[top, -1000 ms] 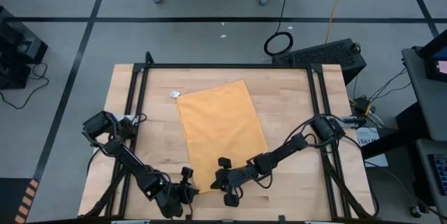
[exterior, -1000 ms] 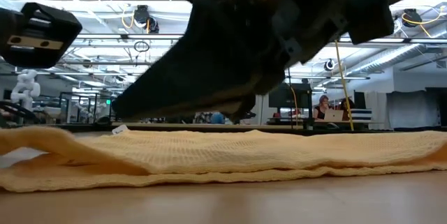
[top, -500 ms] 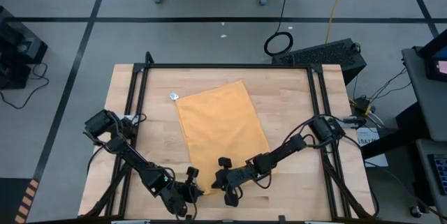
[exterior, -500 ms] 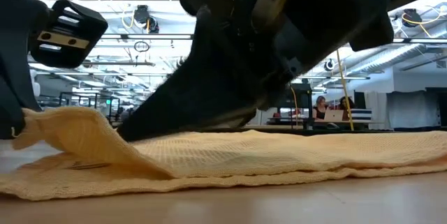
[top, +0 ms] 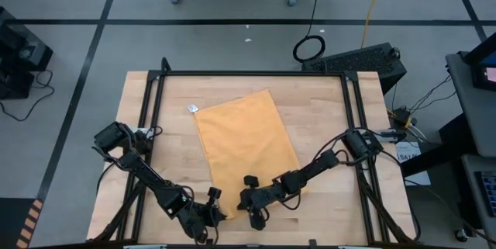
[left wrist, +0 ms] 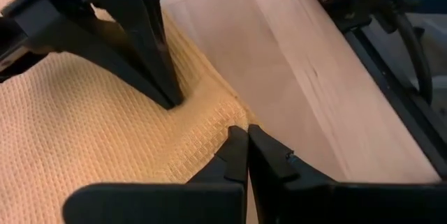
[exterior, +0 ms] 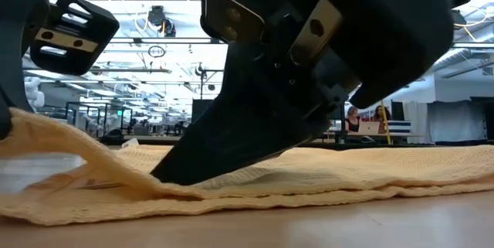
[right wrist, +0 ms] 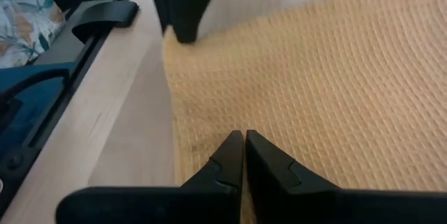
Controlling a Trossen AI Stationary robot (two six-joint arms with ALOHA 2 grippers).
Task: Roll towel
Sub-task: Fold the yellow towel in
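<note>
The mustard-yellow towel (top: 244, 144) lies spread flat on the wooden table, its white tag (top: 193, 107) at the far left corner. My left gripper (top: 220, 212) is at the towel's near left corner, shut on it. My right gripper (top: 240, 200) stands just to its right, shut, with its tips down on the cloth close to the near edge. In the low view the right gripper (exterior: 166, 177) fills the middle. The towel's corner (exterior: 31, 128) rises at the left. My left gripper pinches the towel's near left corner (left wrist: 241, 121) between its two fingers, slanting down from the table's near left. That corner is raised off the table while the rest of the towel lies flat. My right gripper presses its shut fingertips down on the towel (right wrist: 241, 128) a little in from the near edge, slanting down from the right. The cloth dips and wrinkles around the tips (exterior: 189, 190).
A black frame (top: 149, 125) runs along the table's left, right and far sides. Bare wood (top: 329, 125) lies to the right of the towel and in a strip on its left. Beyond the table a person (exterior: 356, 118) sits at a desk.
My left gripper has shifted slightly toward the towel and drawn its near left corner up into a raised flap, while the rest of the cloth stayed flat. My right gripper has tipped down, and its shut tips have come onto the towel.
</note>
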